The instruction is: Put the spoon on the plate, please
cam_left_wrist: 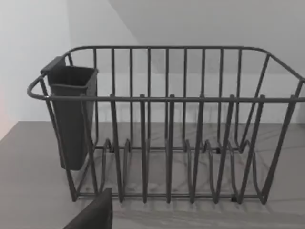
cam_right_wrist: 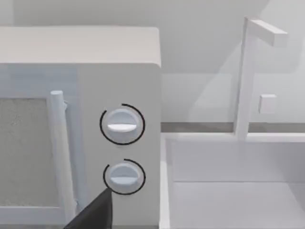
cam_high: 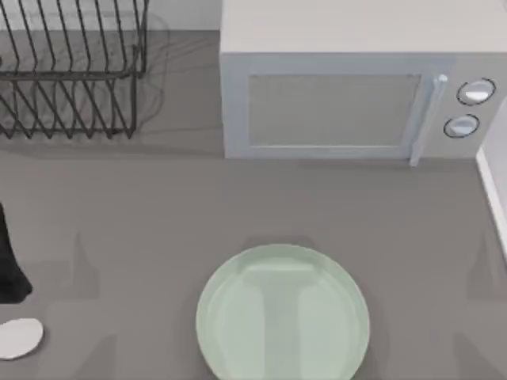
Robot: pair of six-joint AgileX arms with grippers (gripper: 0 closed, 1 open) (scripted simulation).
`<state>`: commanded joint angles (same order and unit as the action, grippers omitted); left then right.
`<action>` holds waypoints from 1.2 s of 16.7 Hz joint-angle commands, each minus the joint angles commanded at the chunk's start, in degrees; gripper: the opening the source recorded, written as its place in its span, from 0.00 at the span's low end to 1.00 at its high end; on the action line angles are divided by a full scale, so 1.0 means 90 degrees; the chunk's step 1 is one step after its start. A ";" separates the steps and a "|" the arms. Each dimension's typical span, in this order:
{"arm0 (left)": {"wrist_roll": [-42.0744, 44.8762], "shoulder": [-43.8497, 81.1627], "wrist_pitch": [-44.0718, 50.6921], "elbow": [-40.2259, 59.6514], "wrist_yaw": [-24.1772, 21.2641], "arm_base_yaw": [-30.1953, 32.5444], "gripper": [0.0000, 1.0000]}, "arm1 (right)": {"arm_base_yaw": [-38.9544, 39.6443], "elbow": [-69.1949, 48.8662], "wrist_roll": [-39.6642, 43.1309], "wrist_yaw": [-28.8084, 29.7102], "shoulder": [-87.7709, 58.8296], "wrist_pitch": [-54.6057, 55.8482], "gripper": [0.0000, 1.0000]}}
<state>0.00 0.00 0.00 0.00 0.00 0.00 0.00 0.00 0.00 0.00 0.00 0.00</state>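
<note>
The plate (cam_high: 282, 313) sat on the bench (cam_high: 238, 206) at the near centre, with nothing on it. The spoon (cam_high: 20, 338) showed only its white bowl at the far left edge, just below the dark left arm (cam_high: 9, 261). Neither gripper's state could be told. A wire dish rack (cam_left_wrist: 167, 129) and microwave (cam_high: 341, 99) stood behind.

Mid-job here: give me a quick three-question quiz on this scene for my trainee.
1. In the top view, the plate sits: A) bottom middle; B) far left; C) far right.
2. True or false: the spoon already lies on the plate.
3. What stands at the back of the table, left of the microwave?

Key: 1 A. 2 False: it lies on the table at the far left, apart from the plate. 3 The dish rack.
</note>
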 joint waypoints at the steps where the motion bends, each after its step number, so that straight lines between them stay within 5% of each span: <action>1: 0.0000 0.0000 0.0000 0.0000 0.0000 0.0000 1.00 | 0.0000 0.0000 0.0000 0.0000 0.0000 0.0000 1.00; 8: 0.1419 0.1273 0.1011 0.0876 0.0022 -0.0416 1.00 | 0.0000 0.0000 0.0000 0.0000 0.0000 0.0000 1.00; 20: 0.8611 0.6760 0.5257 0.4106 0.0023 -0.1977 1.00 | 0.0000 0.0000 0.0000 0.0000 0.0000 0.0000 1.00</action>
<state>77.50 60.84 47.32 36.96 0.21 -17.79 0.00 0.00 0.00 0.00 0.00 0.00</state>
